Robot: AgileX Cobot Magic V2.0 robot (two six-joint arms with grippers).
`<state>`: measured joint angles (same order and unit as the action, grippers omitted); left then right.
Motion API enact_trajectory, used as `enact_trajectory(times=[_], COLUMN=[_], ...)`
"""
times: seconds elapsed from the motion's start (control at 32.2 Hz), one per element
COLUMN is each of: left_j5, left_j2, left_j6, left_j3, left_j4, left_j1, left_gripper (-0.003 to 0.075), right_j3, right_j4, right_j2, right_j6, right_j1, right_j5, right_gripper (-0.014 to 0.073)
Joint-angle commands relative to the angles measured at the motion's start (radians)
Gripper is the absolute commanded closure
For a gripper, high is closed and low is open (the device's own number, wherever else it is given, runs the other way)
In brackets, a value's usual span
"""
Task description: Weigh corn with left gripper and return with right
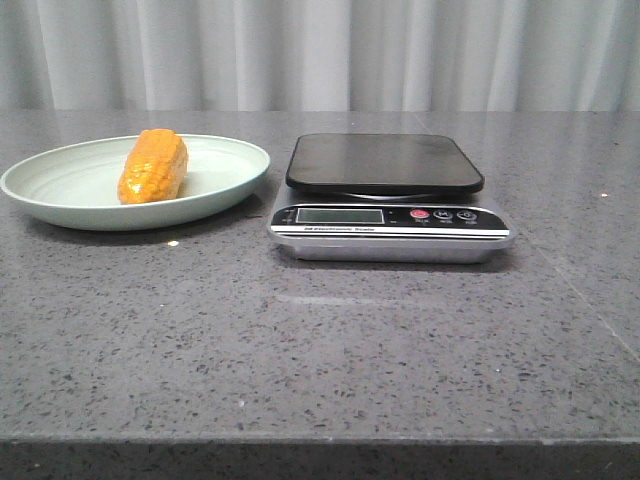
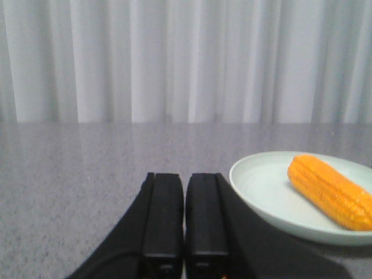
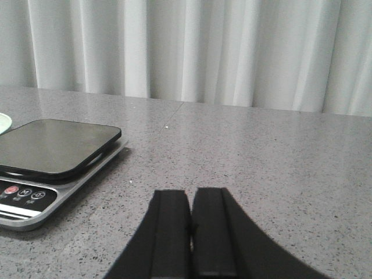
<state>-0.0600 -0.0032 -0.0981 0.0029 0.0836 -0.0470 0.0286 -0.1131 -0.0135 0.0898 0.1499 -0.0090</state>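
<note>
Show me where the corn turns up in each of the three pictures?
Front view: the corn lies on the pale green plate, left of the scale.
Left wrist view: on the same plate, at the right edge.
Right wrist view: not in it; only a plate sliver beside the scale.
Shared landmark: the plate.

The desk (image 1: pixel 320 340) looks like polished grey stone, speckled with dark and pale flecks, smooth enough to carry faint reflections. The plate (image 1: pixel 60 200) is pale green with a soft satin sheen, plastic or glazed ceramic. The corn (image 1: pixel 153 166) has glossy orange-yellow skin, ridged in kernel rows. The scale (image 1: pixel 390 215) has a silvery body that looks like brushed metal or metallic plastic, topped by a smooth, dark, slightly reflective platform. The left end effector (image 2: pixel 185 229) and right end effector (image 3: pixel 190 235) are matt black, plastic-looking. The curtain (image 1: pixel 320 50) behind is pale pleated cloth.
</note>
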Motion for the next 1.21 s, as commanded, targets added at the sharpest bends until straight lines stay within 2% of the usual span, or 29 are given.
enact_trajectory(times=[0.0, 0.06, 0.19, 0.37, 0.56, 0.65, 0.84, 1.02, 1.18], left_j5=[-0.252, -0.344, -0.298, 0.107, 0.424, 0.493, 0.497, 0.627, 0.673], left_j2=[-0.022, -0.02, 0.001, 0.138, 0.276, 0.301, 0.33, 0.382, 0.444], left_j6=[-0.001, -0.001, -0.001, -0.001, -0.001, -0.003, -0.003, -0.003, -0.003], left_j3=[0.001, -0.031, -0.18, -0.492, -0.688, -0.706, -0.69, -0.702, -0.723], left_j4=[-0.009, -0.009, 0.004, 0.011, 0.003, -0.03, -0.054, -0.056, -0.058], left_j1=[-0.007, -0.007, -0.007, -0.007, -0.007, -0.007, -0.007, -0.007, -0.007], left_gripper=[0.0586, 0.0586, 0.0586, 0.0586, 0.0586, 0.0586, 0.0586, 0.0582, 0.057], right_j3=[-0.009, -0.009, -0.009, -0.009, -0.009, -0.009, -0.009, -0.009, -0.009], right_j4=[0.009, 0.009, 0.009, 0.009, 0.009, 0.009, 0.009, 0.009, 0.009], right_j2=[-0.013, -0.013, -0.013, -0.013, -0.013, -0.013, -0.013, -0.013, -0.013], right_j6=[0.004, 0.004, 0.004, 0.004, 0.004, 0.004, 0.004, 0.004, 0.004], right_j1=[-0.005, -0.005, -0.005, -0.005, -0.005, -0.005, -0.005, -0.005, -0.005], right_j5=[-0.084, -0.084, -0.084, -0.084, -0.084, -0.084, -0.084, -0.084, -0.084], right_gripper=[0.0431, 0.0431, 0.0431, 0.0431, 0.0431, 0.0431, 0.0431, 0.0431, 0.0431])
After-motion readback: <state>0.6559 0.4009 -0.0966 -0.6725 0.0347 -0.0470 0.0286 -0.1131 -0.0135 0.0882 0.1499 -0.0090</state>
